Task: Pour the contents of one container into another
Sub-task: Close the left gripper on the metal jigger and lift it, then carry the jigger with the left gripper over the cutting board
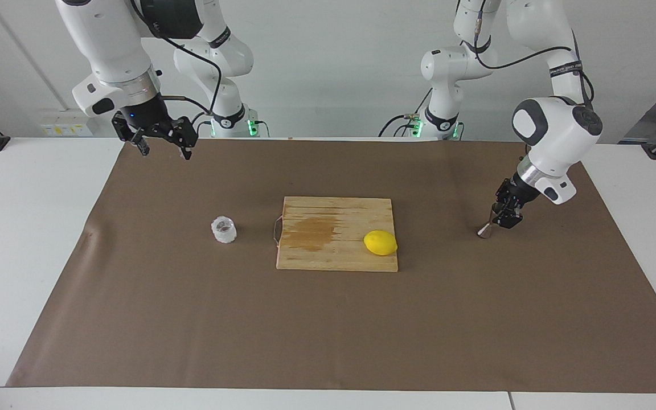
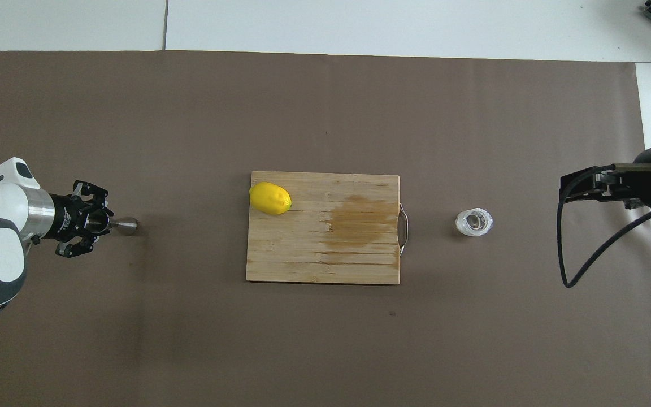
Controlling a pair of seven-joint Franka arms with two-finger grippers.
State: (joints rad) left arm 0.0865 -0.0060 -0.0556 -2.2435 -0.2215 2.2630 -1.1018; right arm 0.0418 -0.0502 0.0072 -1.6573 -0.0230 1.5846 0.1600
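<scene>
A yellow lemon (image 1: 380, 242) lies on a wooden cutting board (image 1: 328, 250), apparently stained, on brown paper (image 1: 328, 330).

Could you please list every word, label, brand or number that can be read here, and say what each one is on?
No text here can be read.
Black band with white lettering around the left arm's upper link: too small to read.
Yellow-and-white sticker on the wall by the right arm: too blurred to read.
</scene>
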